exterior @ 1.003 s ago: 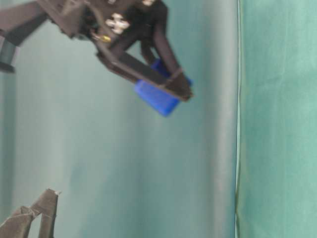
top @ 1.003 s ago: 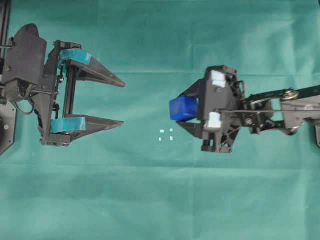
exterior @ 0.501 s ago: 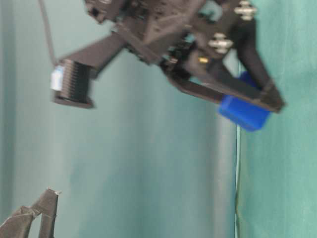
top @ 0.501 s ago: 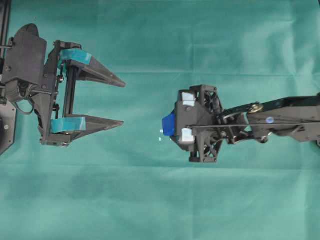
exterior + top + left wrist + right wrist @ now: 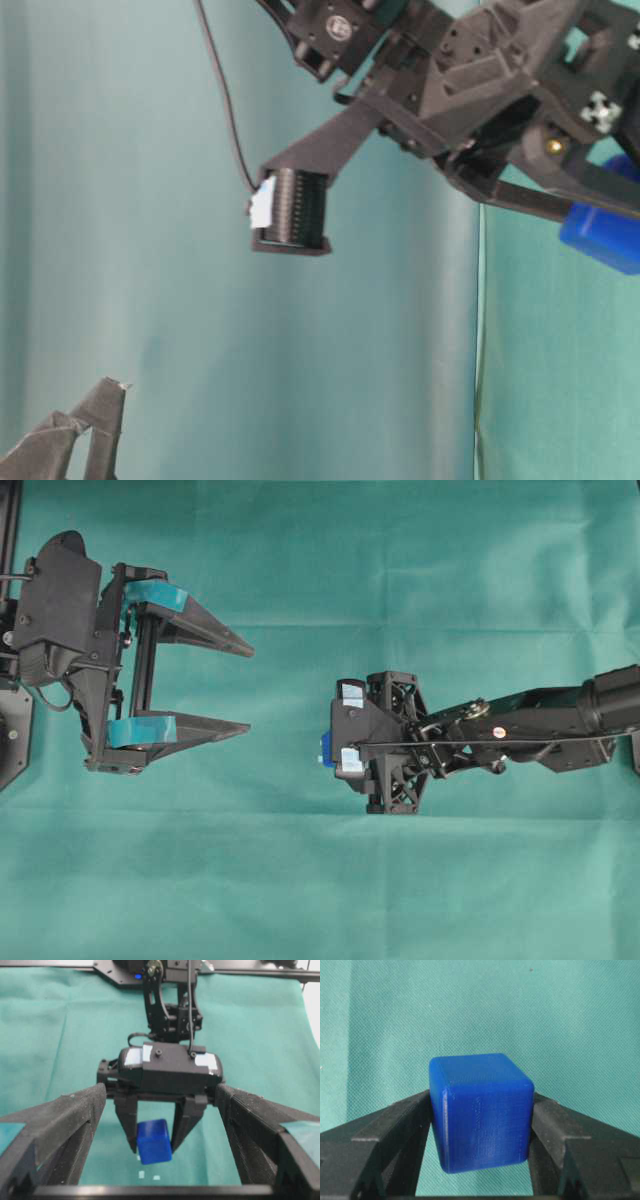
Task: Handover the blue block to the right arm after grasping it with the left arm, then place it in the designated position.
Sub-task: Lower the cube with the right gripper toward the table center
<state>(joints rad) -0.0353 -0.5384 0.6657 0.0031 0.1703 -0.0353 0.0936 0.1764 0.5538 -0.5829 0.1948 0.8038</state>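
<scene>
Blue block sits clamped between right arm's black fingers.

A green cloth covers the surface; tiny white marks, seemingly the designated position, lie on it.

The blue block looks like glossy plastic with fine layered ridges; the green cloth is matt and finely woven.
</scene>
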